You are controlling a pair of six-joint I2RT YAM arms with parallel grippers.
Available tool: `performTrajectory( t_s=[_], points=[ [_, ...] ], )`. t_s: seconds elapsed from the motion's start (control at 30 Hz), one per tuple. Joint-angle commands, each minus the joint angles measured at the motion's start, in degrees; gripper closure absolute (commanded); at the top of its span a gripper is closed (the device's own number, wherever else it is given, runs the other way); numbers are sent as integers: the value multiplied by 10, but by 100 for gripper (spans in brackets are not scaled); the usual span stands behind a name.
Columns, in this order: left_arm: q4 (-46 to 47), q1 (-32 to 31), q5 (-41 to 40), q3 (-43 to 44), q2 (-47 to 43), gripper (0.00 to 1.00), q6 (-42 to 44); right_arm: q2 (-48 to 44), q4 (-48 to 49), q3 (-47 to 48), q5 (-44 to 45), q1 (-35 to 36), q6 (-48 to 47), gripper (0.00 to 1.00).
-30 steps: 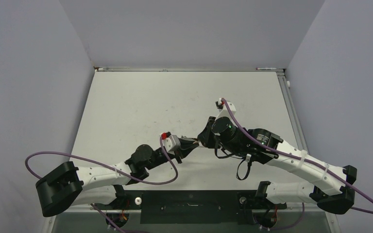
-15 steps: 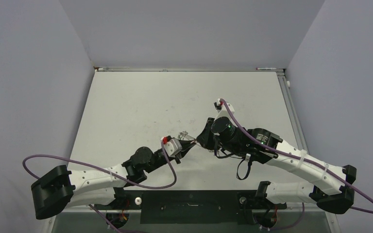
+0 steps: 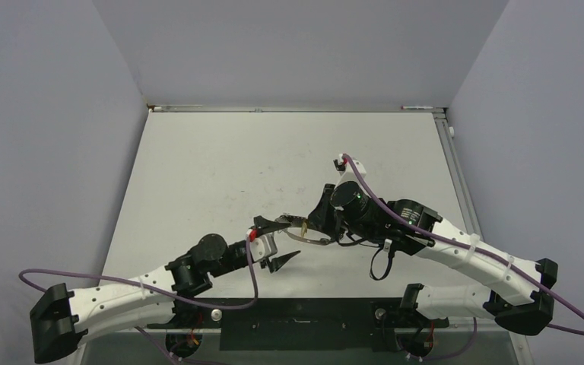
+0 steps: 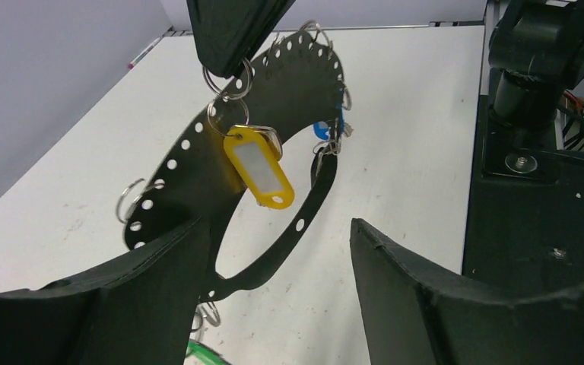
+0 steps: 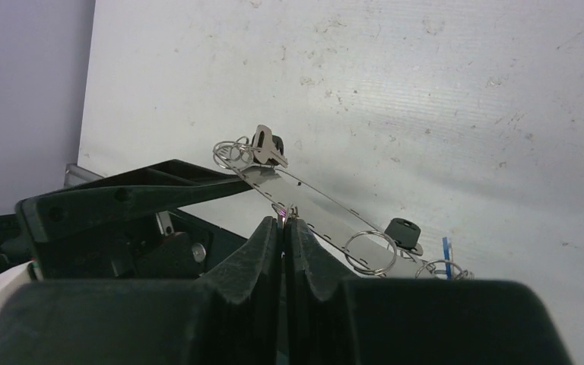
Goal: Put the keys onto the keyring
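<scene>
Left wrist view: logged the keyring (image 4: 304, 84) as a flat black crescent band punched with a row of small round holes, hanging upright clear of the white tabletop (image 4: 411, 137). Found it pinched at its top edge by the right claw (image 4: 230, 57), closed tight on it. Counted several small silvery split rings (image 4: 131, 199) threaded through the holes. Noted a yellow plastic key tag (image 4: 258, 167) dangling from one ring near the top, label window plain white. Spotted a blue plastic key head (image 4: 322, 129) behind the band's right limb and a sliver of green plastic (image 4: 201, 351) at the bottom edge, too cropped to identify. Found the left claw (image 4: 277, 228) spread wide, gripping nothing, the band's lower end passing behind one finger (image 4: 144, 296) at the lower left; cannot tell contact there.

Right wrist view: saw both right fingers (image 5: 258, 258) pressed together on the keyring's edge. Saw two black key heads (image 5: 266, 143) on rings along the band, and a left finger tip reaching its far end.

Top external view: recorded the left arm (image 3: 129, 293) stretched low from the near-left corner toward the middle, claw aimed rightward. Recorded the right arm (image 3: 464, 255) bent in from the near-right, wrist turned left, claw meeting the keyring near the tabletop's middle, toward the near edge.
</scene>
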Motion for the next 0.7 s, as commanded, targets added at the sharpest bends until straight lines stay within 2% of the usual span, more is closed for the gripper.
performTrajectory(
  t_s=[0.0,0.13,0.27,0.67],
  points=[
    [-94,-4,25,38,-72,33,21,7,10,29,0,-5,-20,95],
    [-84,-6,32,38,-112,26,4,12,-1,33,-6,-6,-25,95],
    [-59,-6,53,49,-107,22,3,15,-8,37,-13,-6,-30,95],
    [43,-6,27,79,25,19,34,25,-5,41,-34,-6,-27,95]
  ],
)
